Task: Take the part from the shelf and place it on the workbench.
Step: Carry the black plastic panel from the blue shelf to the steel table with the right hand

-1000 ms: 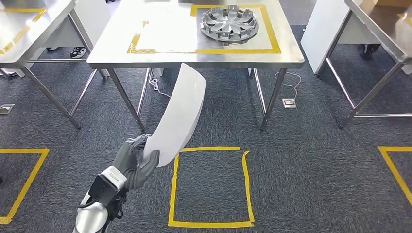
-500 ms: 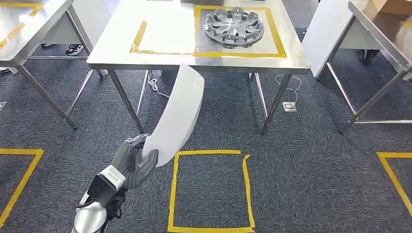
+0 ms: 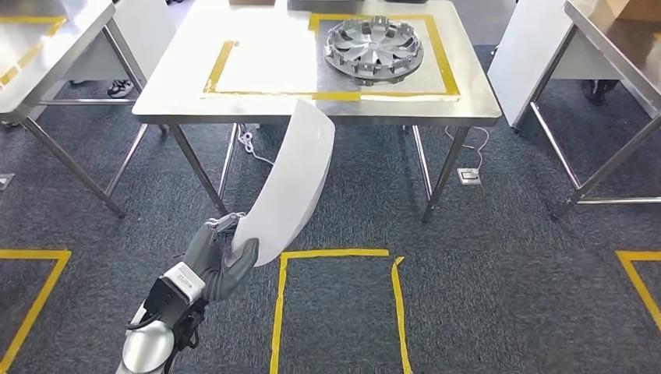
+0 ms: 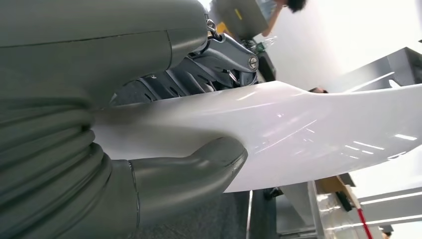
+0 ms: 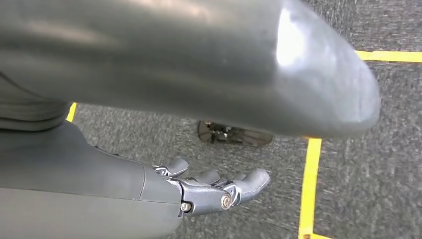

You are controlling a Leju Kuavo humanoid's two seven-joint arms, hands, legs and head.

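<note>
Now the white curved part (image 3: 290, 183) stands up from the lower left of the head view, its lower end pinched by the left hand (image 3: 218, 257) between thumb (image 4: 199, 167) and darker fingers (image 4: 226, 52), its top just overlapping the near edge of the workbench (image 3: 257, 109); grip unchanged since the earlier frame; the whole scene has slid downward, so the camera moved nearer; a grey wheel cover (image 3: 374, 49) lies inside yellow tape at upper centre; the right hand (image 5: 214, 189) hangs over carpet, fingers loosely spread, holding nothing.
</note>
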